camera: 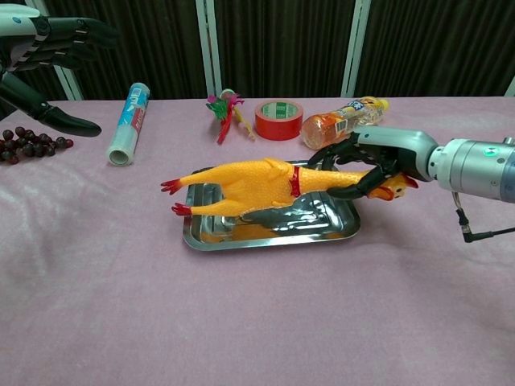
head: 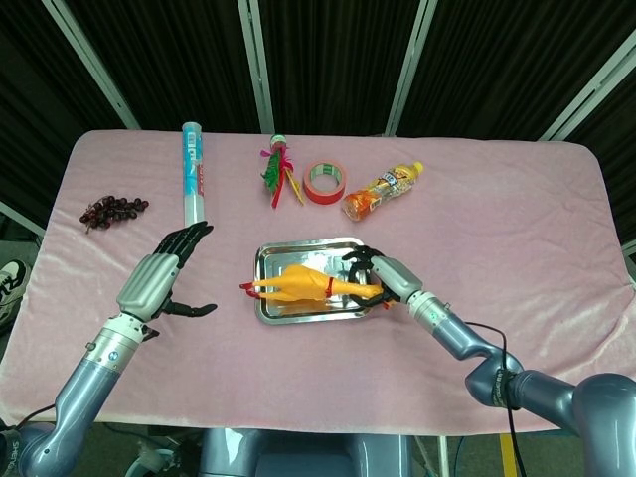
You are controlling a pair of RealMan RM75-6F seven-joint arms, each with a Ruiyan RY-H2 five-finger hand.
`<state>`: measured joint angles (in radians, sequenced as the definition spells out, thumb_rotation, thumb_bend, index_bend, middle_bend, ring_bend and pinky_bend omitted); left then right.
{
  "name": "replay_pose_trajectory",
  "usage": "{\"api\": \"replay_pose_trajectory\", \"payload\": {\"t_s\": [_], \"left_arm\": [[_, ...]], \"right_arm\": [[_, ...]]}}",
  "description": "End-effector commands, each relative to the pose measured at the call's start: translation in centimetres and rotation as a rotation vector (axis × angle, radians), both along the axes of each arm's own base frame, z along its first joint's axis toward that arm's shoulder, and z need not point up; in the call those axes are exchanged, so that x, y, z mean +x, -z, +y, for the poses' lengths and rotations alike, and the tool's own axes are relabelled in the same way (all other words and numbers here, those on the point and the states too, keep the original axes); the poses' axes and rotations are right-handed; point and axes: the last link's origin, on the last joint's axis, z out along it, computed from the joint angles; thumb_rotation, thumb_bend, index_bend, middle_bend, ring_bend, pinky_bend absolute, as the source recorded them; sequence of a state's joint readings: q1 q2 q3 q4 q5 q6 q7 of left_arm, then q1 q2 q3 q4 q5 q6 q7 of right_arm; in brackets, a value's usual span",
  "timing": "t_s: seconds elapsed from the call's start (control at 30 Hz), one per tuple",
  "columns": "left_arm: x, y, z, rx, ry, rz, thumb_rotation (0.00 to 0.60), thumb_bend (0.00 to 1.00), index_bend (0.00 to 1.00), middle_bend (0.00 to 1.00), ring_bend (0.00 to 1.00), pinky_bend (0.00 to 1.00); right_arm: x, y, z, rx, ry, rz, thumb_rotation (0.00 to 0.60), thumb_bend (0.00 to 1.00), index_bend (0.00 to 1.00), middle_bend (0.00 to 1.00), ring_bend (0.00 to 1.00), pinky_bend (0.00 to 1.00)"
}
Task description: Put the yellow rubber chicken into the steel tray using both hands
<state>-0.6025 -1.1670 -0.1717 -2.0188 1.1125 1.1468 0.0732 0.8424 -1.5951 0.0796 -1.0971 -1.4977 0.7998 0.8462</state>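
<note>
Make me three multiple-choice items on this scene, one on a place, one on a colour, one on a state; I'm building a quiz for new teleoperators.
1. Where does the roll of tape lie?
A. inside the steel tray
B. between the feather toy and the drink bottle
C. beside the grapes

2. What colour is the band on the rubber chicken's neck?
A. red
B. blue
C. green

3. What is the left hand doing?
A. gripping the chicken's feet
B. pressing on the tray
C. holding nothing, fingers apart

Answers: 1 B, it sits between the feather toy and the drink bottle. 2 A, a red band shows in the chest view. 3 C, only the right hand grips the chicken over the steel tray.
</note>
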Motion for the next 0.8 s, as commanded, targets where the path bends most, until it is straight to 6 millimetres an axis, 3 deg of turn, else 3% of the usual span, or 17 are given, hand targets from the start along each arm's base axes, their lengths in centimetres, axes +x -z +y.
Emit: {"api": "replay_pose_trajectory", "payload": {"t_s": [0.03,0.23,0.4,0.63,0.8], "left_arm": [[0.0,0.0,0.0,0.001,0.002,0.000,0.600,0.00,0.00,0.00,0.00,0.00],[0.0,-0.2,0.1,0.005,0.004,0.001,0.600,0.00,0.00,0.00,0.00,0.00],[-0.1,-0.2,0.1,0.005,0.004,0.001,0.600,0.00,0.00,0.00,0.00,0.00],[-0.3,-0.7,0.3,0.020,-0.001,-0.001,0.600,0.00,0.00,0.00,0.00,0.00],[-1.5,-1.6,0.6,0.069,-0.019,0.060,0.600,0.00,0.00,0.00,0.00,0.00]], "right_arm": [[0.0,-0.1,0.0,-0.004,0.005,0.002,0.600,0.42,0.00,0.07,0.00,0.00],[-0.1,-0.3,-0.1,-0.016,0.013,0.008,0.600,0.20,0.00,0.03,0.00,0.00],[0.0,-0.1,0.0,-0.022,0.010,0.016,0.600,0.08,0.00,0.00,0.00,0.00],[0.2,-1.2,0.0,-0.055,0.002,-0.010,0.600,0.06,0.00,0.00,0.00,0.00],[-0.8,-4.8,-0.3,-0.157,0.012,-0.049,0.600,0.08,0.00,0.01,0.00,0.00]]}}
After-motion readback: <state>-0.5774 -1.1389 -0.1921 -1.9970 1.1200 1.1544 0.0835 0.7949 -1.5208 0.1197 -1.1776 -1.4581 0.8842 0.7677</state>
